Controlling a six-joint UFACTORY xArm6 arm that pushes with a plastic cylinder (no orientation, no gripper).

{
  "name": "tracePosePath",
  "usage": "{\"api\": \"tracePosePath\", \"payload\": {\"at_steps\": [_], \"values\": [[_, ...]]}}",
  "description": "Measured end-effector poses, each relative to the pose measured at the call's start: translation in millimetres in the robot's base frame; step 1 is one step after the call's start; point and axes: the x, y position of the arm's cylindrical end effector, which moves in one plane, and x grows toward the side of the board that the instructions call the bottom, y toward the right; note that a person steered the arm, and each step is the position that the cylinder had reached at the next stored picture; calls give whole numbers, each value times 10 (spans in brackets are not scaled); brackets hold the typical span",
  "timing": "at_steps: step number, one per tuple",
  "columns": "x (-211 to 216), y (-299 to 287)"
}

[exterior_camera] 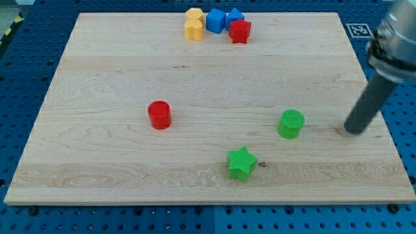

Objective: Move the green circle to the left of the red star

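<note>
The green circle (pixel 291 123) stands on the wooden board at the view's lower right. The red star (pixel 240 30) sits at the view's top, centre right, touching a blue block (pixel 234 16) behind it. My tip (pixel 353 130) rests on the board to the right of the green circle, about a hundred pixels away and apart from it. The dark rod rises from the tip toward the view's upper right.
A blue block (pixel 216 20) and two yellow blocks (pixel 194 24) cluster left of the red star. A red circle (pixel 159 115) stands at the left centre. A green star (pixel 242 163) lies below and left of the green circle. The board's right edge (pixel 383 123) runs close to my tip.
</note>
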Motion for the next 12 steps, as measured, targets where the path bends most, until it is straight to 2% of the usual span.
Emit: {"api": "tracePosePath", "payload": {"at_steps": [1,2,4,6,7,8,11,12], "values": [[123,-410],[-110,-971],[-995,-1821],[-1304,-1996],[-1735,-2094],[-1947,-2169],[-2112,-2417],[-1989,-2422]]}}
